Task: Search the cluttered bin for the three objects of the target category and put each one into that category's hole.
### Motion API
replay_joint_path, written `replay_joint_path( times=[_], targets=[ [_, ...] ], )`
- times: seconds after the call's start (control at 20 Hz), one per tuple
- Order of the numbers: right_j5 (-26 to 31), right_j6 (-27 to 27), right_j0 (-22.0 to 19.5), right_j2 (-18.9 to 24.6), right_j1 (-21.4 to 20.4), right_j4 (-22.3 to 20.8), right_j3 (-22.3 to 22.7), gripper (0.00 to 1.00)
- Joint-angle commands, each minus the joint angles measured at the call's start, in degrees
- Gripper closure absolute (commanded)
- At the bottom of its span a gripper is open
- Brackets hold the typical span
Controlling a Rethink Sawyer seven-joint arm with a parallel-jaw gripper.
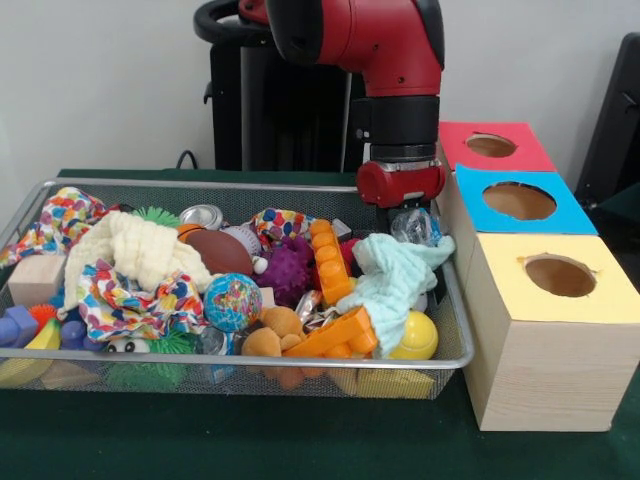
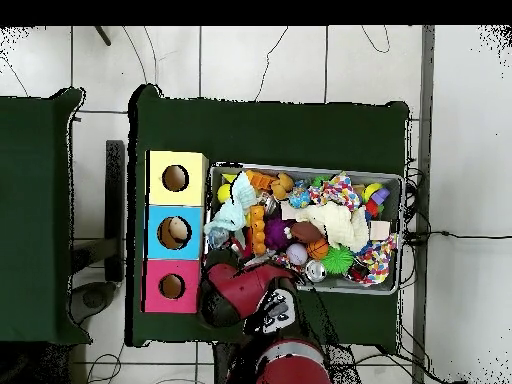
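Note:
My gripper (image 1: 412,222) hangs at the right far corner of the wire bin (image 1: 240,366), reaching down behind a mint cloth (image 1: 400,278). Something clear and crinkly (image 1: 416,226) shows right under the red wrist; whether it is held is hidden. In the overhead view the arm (image 2: 240,290) covers the gripper at the bin's (image 2: 402,232) lower left corner. Beside the bin stand three boxes with holes: red (image 1: 520,150), blue (image 1: 570,210), yellow (image 1: 610,295). From above, the blue box's hole (image 2: 175,233) shows something pale inside.
The bin is piled with orange blocks (image 1: 330,262), a yellow ball (image 1: 418,338), a purple spiky ball (image 1: 290,268), a brown football (image 1: 220,252), a globe ball (image 1: 232,302), a cream cloth (image 1: 135,250), a tin can (image 1: 202,216) and a wooden block (image 1: 35,280).

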Motion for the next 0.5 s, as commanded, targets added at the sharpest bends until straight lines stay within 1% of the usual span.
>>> replay_joint_path(
  times=[0.05,0.25,0.5],
  targets=[
    [-8.0,10.7,1.0,0.4,0.7,3.7,-2.5,0.00],
    [-12.5,9.9,3.7,-3.3,1.2,6.0,-2.7,0.00],
    [-13.6,9.3,5.1,-5.7,1.9,7.8,-3.1,0.00]
  ],
)
